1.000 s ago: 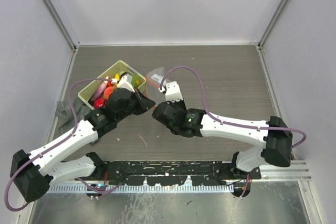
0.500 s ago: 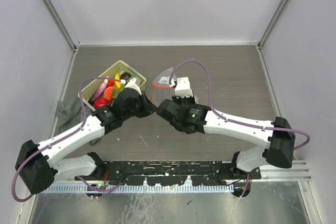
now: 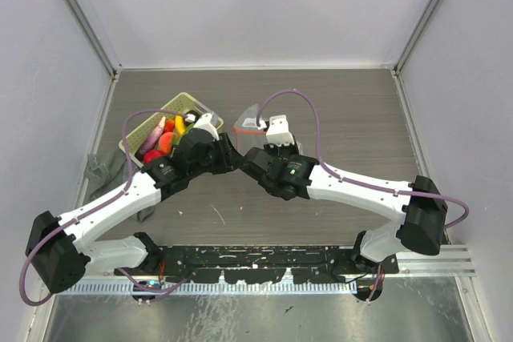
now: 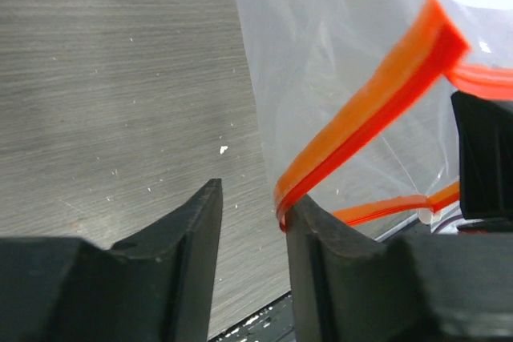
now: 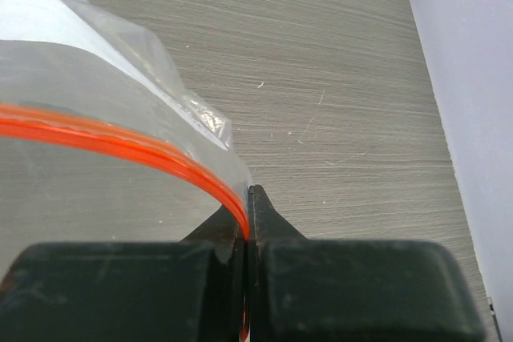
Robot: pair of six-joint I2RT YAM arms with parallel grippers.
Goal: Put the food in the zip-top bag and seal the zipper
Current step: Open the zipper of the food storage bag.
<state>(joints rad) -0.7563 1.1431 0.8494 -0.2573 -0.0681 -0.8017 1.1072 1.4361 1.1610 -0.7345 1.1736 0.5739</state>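
The clear zip-top bag (image 3: 251,114) is held up near the table's middle, right of the basket. Its red-orange zipper (image 3: 245,128) shows in the left wrist view (image 4: 377,94) and in the right wrist view (image 5: 112,140). My right gripper (image 5: 247,194) is shut on the zipper strip at the bag's mouth; it also shows in the top view (image 3: 250,158). My left gripper (image 4: 255,198) is open, and the zipper's other lip rests against its right fingertip (image 4: 309,214). The food (image 3: 164,142), red, orange, yellow and pink-purple pieces, lies in the basket.
The yellow-green mesh basket (image 3: 183,104) stands at the left, partly under my left arm. A grey cloth (image 3: 101,171) lies by the left wall. Bare wood-grain table (image 3: 353,118) extends right of the bag. Walls close the far, left and right sides.
My right gripper has moved a little right and toward the far side, carrying the bag's mouth with it. The basket and food have not moved.
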